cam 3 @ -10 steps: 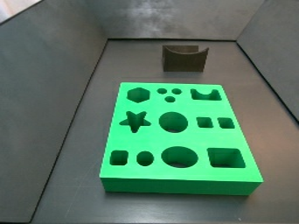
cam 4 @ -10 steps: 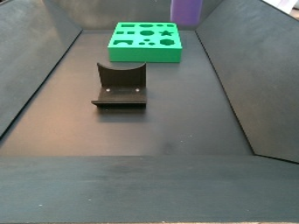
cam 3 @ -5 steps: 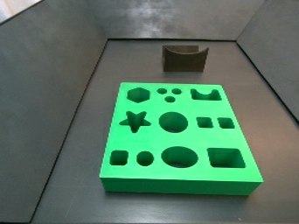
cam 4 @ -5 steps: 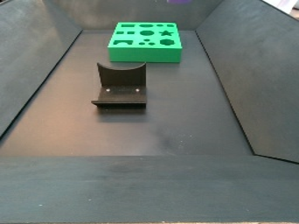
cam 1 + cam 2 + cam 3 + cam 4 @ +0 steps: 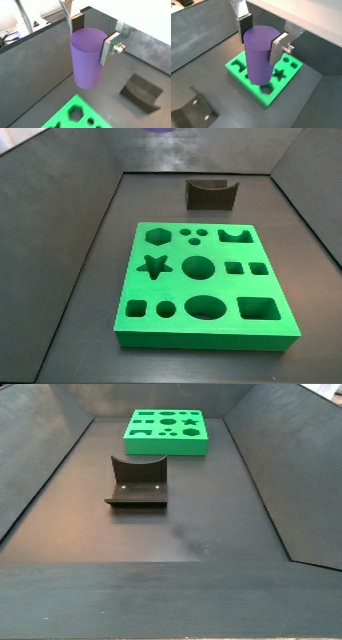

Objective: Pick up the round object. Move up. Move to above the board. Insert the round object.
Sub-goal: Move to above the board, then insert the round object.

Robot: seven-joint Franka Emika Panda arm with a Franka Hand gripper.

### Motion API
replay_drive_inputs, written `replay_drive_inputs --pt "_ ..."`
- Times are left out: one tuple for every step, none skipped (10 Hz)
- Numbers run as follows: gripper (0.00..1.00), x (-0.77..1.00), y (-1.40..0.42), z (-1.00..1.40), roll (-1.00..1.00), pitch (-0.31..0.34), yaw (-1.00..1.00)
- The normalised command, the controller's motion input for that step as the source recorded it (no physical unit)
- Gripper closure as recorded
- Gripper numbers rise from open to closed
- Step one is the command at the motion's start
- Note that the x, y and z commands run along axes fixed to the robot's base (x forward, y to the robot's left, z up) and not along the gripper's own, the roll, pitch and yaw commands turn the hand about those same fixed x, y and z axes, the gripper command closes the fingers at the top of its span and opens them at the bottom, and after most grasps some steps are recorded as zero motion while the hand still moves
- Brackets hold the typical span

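Observation:
My gripper (image 5: 93, 36) is shut on the round object (image 5: 87, 62), a smooth purple cylinder held upright between the silver fingers (image 5: 110, 46). Both wrist views show it (image 5: 259, 57), with the gripper (image 5: 262, 37) gripping near its top. It hangs high above the floor. The green board (image 5: 270, 96) with shaped holes lies below the peg in a wrist view, and only its corner (image 5: 70, 116) shows in another. In a side view only a purple tip (image 5: 160, 130) shows at the top edge, far above the board (image 5: 181, 286). The board also shows in another side view (image 5: 167, 446), where the gripper is out of view.
The dark fixture stands on the floor beyond the board (image 5: 210, 193) and shows in another side view (image 5: 136, 482) and both wrist views (image 5: 141, 92) (image 5: 194, 112). Dark sloping walls (image 5: 67, 228) enclose the floor on all sides.
The purple peg has risen out of the top of one side view. Its tip now just shows at the top edge of another. Board and fixture have not moved.

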Motion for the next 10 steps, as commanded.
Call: replay_drive_inputs --pt "1.00 0.11 -1.00 0.17 0.00 0.129 0.01" --pt "1.00 0.14 -0.87 0.15 0.01 0.140 0.01" --pt "1.00 0.12 -0.59 0.11 0.03 0.138 0.01" --pt "1.00 0.11 -0.42 0.08 0.03 0.133 0.01" --pt "1.00 0.09 -0.22 0.05 0.05 0.112 0.01" --pt "1.00 0.00 -0.02 -0.03 0.00 -0.004 0.00" --pt "1.00 0.09 -0.08 -0.15 0.00 -0.020 0.00" --pt "1.00 0.19 -0.14 -0.23 0.00 -0.043 0.00" --pt "1.00 0.27 -0.16 -0.26 0.01 -0.024 0.00" --pt "1.00 0.30 -0.18 -0.28 0.01 -0.024 0.00"
